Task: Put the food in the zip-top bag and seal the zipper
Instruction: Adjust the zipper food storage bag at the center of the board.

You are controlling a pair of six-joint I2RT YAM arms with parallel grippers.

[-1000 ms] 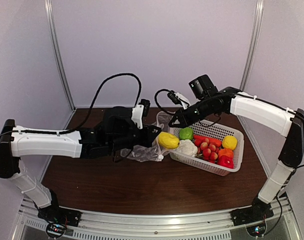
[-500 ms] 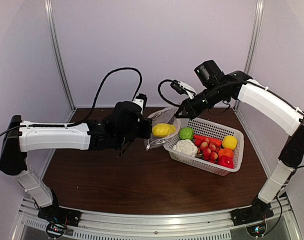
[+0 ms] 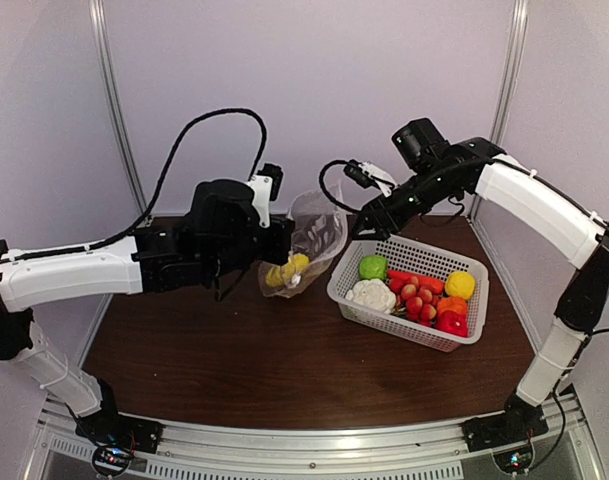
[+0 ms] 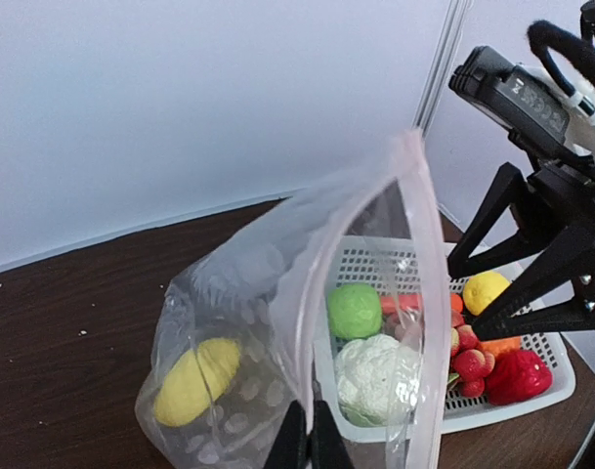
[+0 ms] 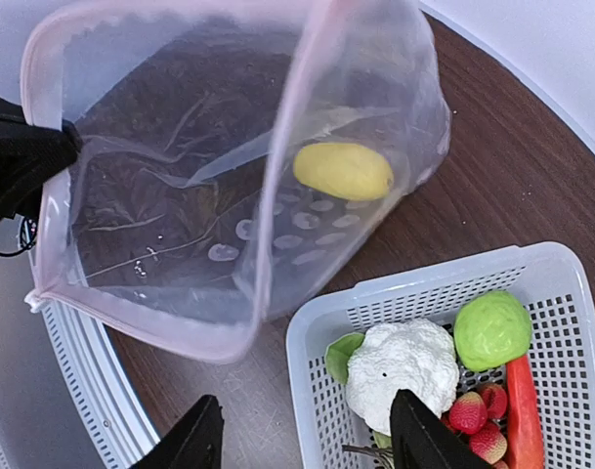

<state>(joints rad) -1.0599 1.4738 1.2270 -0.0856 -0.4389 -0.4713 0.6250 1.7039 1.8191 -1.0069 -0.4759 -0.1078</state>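
The clear dotted zip-top bag [image 3: 319, 228] hangs above the table, mouth wide open. My left gripper [image 4: 307, 442] is shut on the bag's mouth edge, where the pale zipper [image 4: 415, 244] runs. A yellow lemon-like piece [image 5: 343, 170] lies inside the bag near its bottom. My right gripper [image 5: 307, 445] stands open above the basket's near corner, nothing between its fingers, apart from the bag. The other food sits in the white basket [image 3: 342, 296]: lime [image 3: 373, 266], cauliflower [image 3: 372, 294], strawberries [image 3: 416, 298], a lemon [image 3: 460, 285], a red pepper [image 3: 451, 322].
The basket stands on the right half of the brown table [image 3: 234, 350], just right of the hanging bag. Pale walls close the back and both sides. A metal rail [image 3: 314, 440] runs along the near edge by the arm bases.
The left gripper has raised the bag off the table. The yellow piece went from the bag's mouth to its bottom. The right gripper has opened and drawn back.
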